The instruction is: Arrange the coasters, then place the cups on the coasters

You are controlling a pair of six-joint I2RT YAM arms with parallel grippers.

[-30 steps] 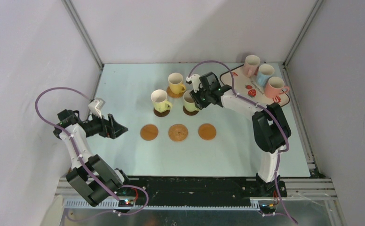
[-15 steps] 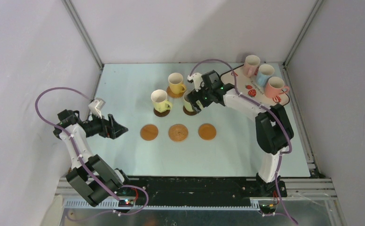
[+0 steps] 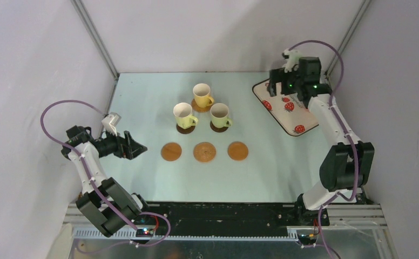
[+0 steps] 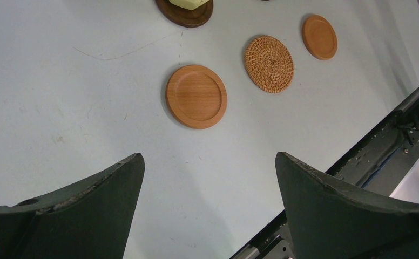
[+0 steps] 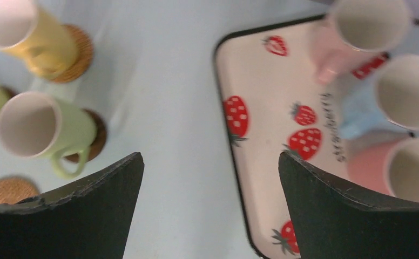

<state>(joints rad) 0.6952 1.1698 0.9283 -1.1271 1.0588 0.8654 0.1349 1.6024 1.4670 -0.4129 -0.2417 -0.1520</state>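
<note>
Three cups stand on coasters mid-table: a yellow cup (image 3: 201,95), a pale green cup (image 3: 184,115) and a second pale green cup (image 3: 218,114) on a dark brown coaster (image 5: 96,138). Nearer lie three bare coasters: tan (image 3: 171,151), woven (image 3: 204,152) and tan (image 3: 237,150). My right gripper (image 3: 274,86) hangs open and empty over the strawberry tray's (image 3: 296,120) left edge. On the tray stand a pink cup (image 5: 365,26), a light blue cup (image 5: 404,93) and another pink cup (image 5: 410,171). My left gripper (image 3: 138,148) is open and empty, left of the bare coasters.
White walls with metal corner posts close in the table on three sides. The tray sits at the back right corner. A black rail (image 4: 407,108) runs along the table's near edge, close to the left gripper.
My right gripper opened and let go of the pale green cup on the dark coaster, then rose and swung right to the tray. The left arm has not moved.
</note>
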